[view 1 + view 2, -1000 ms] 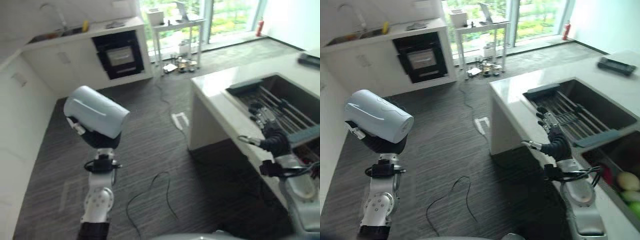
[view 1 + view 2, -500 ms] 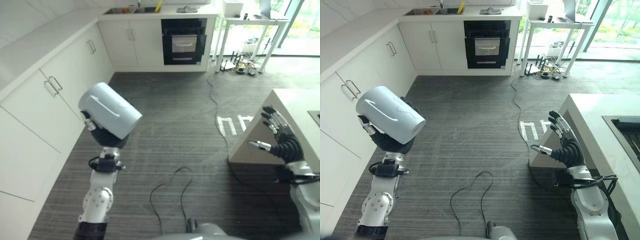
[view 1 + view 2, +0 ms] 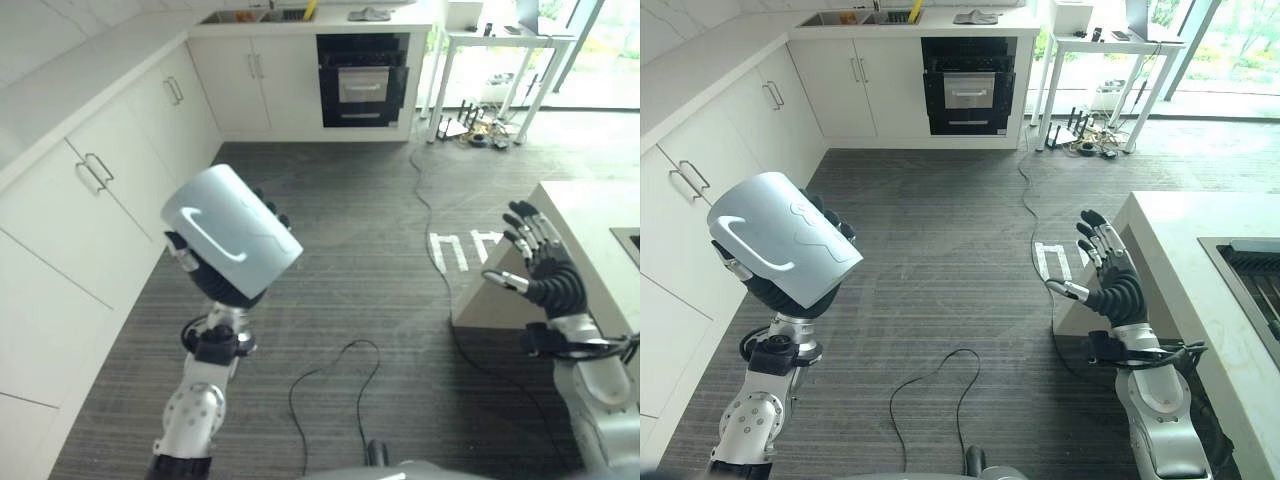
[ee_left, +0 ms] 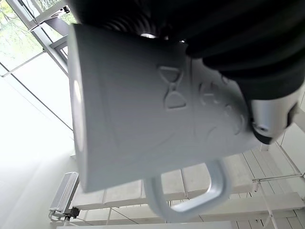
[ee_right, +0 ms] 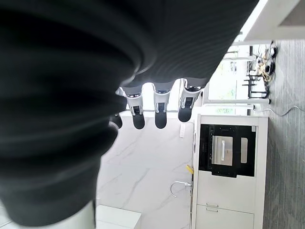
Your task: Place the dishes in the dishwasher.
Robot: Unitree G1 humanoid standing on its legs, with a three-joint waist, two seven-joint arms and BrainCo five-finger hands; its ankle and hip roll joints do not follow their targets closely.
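One pale mug (image 3: 232, 231) held aloft, wide floor (image 3: 360, 250) open ahead.
Left robot hand (image 3: 215, 280) curls round the mug over dark floor beside white cabinets (image 3: 90, 190); right robot hand (image 3: 541, 269) hangs spread and empty just off the counter (image 3: 590, 205) corner, oven (image 3: 362, 80) well beyond.
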